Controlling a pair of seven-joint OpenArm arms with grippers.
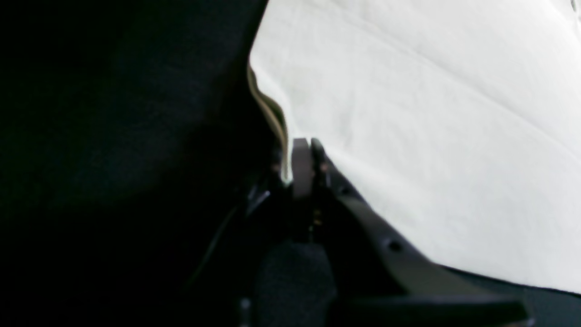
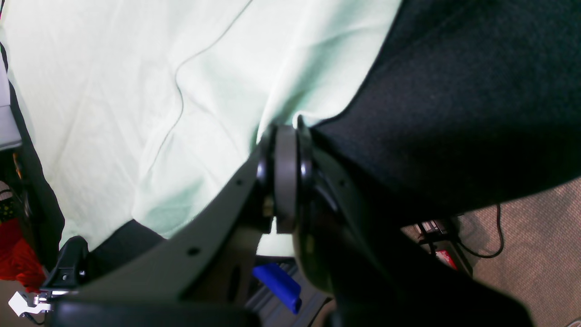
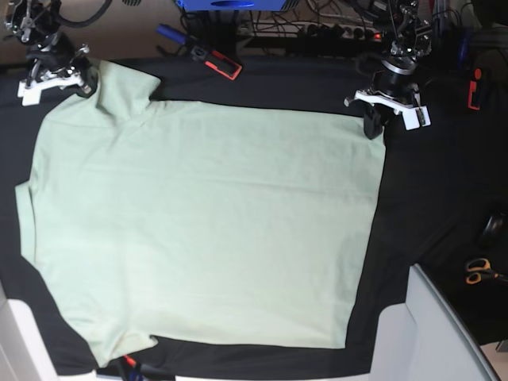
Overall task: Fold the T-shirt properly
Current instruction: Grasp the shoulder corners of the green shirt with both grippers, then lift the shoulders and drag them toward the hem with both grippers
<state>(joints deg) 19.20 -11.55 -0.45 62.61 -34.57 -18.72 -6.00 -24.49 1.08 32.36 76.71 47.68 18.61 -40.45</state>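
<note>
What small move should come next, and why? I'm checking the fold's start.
Probably lift both corners slightly together. The left pincer is shut on the T-shirt at its hem corner, the right pincer on a sleeve edge, while the shirt lies flat on the black cover.

**Mint on black**

The T-shirt (image 3: 206, 222) is a plain pale mint green with no print, lying on a black table cover (image 3: 429, 198). Orange-handled scissors (image 3: 479, 271) sit near the cover's right edge. A red-and-black clamp (image 3: 216, 61) lies at its top edge.
</note>
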